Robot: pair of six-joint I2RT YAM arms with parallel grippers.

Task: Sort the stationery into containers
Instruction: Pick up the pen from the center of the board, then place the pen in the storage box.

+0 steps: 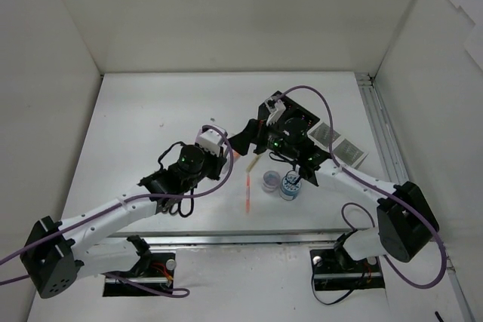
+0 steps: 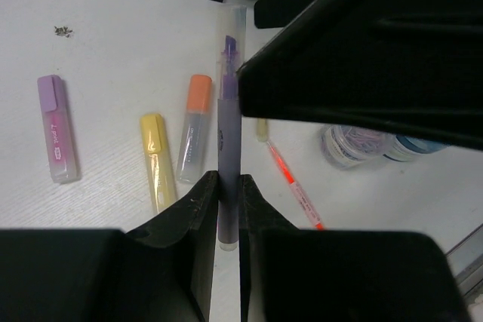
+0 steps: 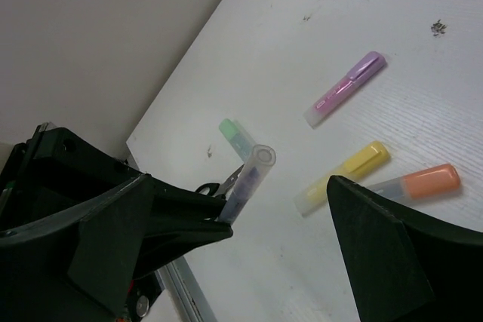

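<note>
Left gripper, fingers clamped on the purple highlighter near the tabletop's centre: hold your pinch steady, probably until the right gripper, fingers spread, centres on its capped end.

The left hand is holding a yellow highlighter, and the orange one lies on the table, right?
Not quite: the left hand holds a purple highlighter, not a yellow one, as the left wrist view shows. The orange highlighter does lie on the table.

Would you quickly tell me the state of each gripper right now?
Left gripper: closed on the purple highlighter.
Right gripper: open.
</note>
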